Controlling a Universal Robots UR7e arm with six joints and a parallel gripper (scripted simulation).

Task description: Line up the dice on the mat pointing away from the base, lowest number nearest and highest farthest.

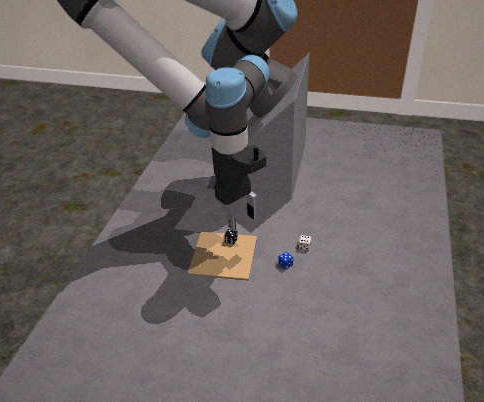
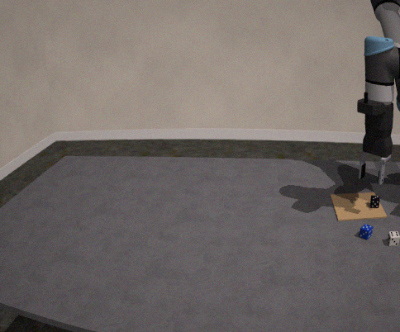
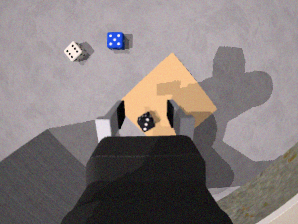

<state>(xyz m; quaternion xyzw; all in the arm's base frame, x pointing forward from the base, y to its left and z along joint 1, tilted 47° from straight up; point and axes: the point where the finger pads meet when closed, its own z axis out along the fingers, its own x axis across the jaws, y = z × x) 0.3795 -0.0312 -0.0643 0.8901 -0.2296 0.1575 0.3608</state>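
A tan square mat (image 1: 234, 267) (image 2: 350, 208) (image 3: 182, 86) lies flat on the grey table. A black die (image 1: 230, 237) (image 2: 374, 201) (image 3: 145, 121) stands on the mat's edge nearest the robot's base. A blue die (image 1: 285, 260) (image 2: 365, 231) (image 3: 116, 40) and a white die (image 1: 304, 242) (image 2: 393, 238) (image 3: 73, 51) stand on the table beside the mat, off it. My gripper (image 1: 239, 217) (image 2: 371, 177) (image 3: 145, 108) is open and empty. It hangs straight above the black die, clear of it; in the wrist view the die shows between the fingers.
The grey pedestal (image 1: 281, 150) of the robot's base stands just behind the mat. The arm's shadow falls over the mat and the table to its left. The table's edges are far from the dice.
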